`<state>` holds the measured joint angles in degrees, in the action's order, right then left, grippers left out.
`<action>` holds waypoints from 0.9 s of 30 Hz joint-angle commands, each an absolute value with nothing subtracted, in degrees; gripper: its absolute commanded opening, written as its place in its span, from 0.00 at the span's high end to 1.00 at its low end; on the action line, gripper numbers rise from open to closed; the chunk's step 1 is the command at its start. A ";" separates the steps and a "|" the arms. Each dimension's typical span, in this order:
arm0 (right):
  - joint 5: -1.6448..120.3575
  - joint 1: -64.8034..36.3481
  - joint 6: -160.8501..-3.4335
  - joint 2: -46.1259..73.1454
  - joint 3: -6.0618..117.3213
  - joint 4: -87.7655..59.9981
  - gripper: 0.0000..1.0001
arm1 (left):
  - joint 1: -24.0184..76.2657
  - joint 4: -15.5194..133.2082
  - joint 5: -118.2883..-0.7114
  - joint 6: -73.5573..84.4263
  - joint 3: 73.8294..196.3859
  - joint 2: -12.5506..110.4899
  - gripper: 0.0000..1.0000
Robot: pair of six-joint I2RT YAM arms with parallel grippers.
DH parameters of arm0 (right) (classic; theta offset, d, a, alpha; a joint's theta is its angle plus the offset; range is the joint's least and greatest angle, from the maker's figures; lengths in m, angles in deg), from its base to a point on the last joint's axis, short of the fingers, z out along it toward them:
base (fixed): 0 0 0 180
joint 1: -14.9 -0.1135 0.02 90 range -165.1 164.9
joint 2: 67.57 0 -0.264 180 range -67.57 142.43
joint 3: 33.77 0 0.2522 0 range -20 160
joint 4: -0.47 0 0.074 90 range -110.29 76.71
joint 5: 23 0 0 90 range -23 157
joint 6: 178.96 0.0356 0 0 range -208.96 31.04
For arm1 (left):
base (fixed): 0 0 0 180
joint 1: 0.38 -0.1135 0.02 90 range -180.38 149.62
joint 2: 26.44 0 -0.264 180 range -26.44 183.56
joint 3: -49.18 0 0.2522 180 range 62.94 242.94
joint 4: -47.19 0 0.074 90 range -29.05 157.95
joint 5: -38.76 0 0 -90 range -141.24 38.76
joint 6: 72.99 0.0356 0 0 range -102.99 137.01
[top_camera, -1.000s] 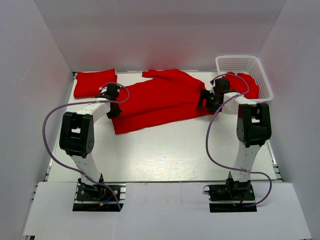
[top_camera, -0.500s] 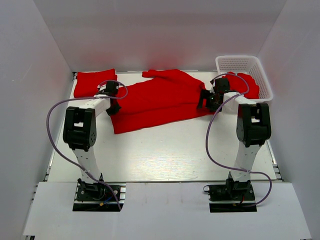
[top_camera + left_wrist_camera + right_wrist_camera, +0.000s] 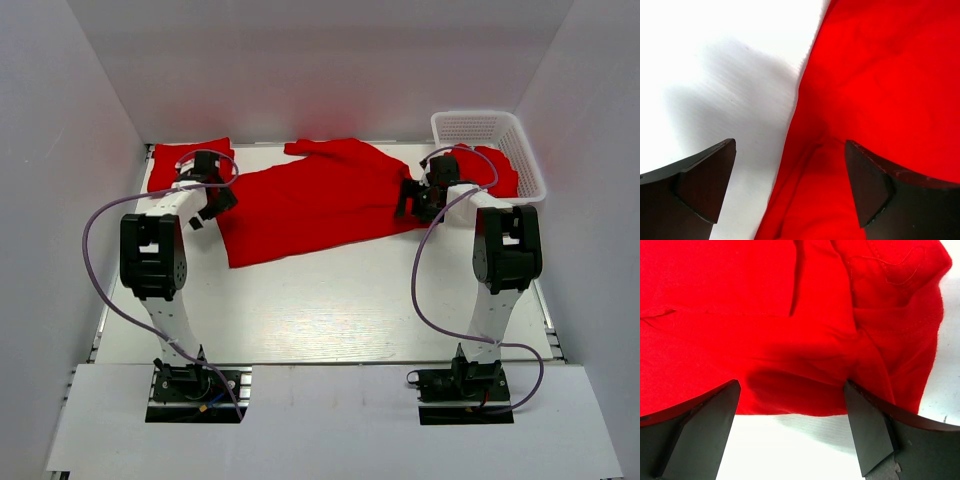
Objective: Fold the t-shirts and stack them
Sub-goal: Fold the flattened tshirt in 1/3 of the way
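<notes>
Leftward and a little toward the far side is where the left gripper [image 3: 210, 198] has gone since a second ago, and its fingers, pressed together then at the left edge of the spread t-shirt [image 3: 320, 200], now stand wide apart with nothing between them. Its wrist view shows that cloth edge running under the gap, bare table [image 3: 715, 60] to one side and red cloth to the other, so the shirt looks released rather than held. The right gripper [image 3: 412, 200] has not shifted; its jaws are also apart, hovering over the rumpled right end of the same shirt, gripping nothing. That shirt lies unfolded across the far middle of the table. A folded t-shirt [image 3: 170, 165] sits at the far left corner, and more red cloth [image 3: 500, 172] hangs in the white basket [image 3: 480, 125] at the far right. My read is that spreading is finished and the folding grasps come next.
</notes>
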<state>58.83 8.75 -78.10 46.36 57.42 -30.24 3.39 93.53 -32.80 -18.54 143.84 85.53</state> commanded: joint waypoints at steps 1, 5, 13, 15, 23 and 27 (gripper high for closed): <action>58.22 8.92 -80.86 44.59 56.03 -30.52 0.10 | 2.70 92.34 -35.49 -17.61 145.73 79.04 0.00; 56.28 8.31 -82.80 41.51 55.14 -28.76 0.10 | 4.18 86.54 -40.77 -12.97 143.72 75.43 0.00; 56.54 6.55 -84.83 40.27 56.90 -26.38 0.10 | 8.06 81.60 -55.10 -8.48 140.63 78.24 0.00; 56.45 6.37 -83.95 41.32 57.95 -26.12 0.10 | 9.11 81.08 -56.33 -8.47 139.06 79.03 0.00; 56.53 6.64 -80.78 45.98 58.31 -25.42 0.10 | 12.81 78.44 -59.41 -9.00 131.24 81.05 0.00; 59.35 6.81 -78.06 44.94 53.39 -26.56 0.10 | 13.34 77.74 -58.18 -9.00 126.49 79.74 0.00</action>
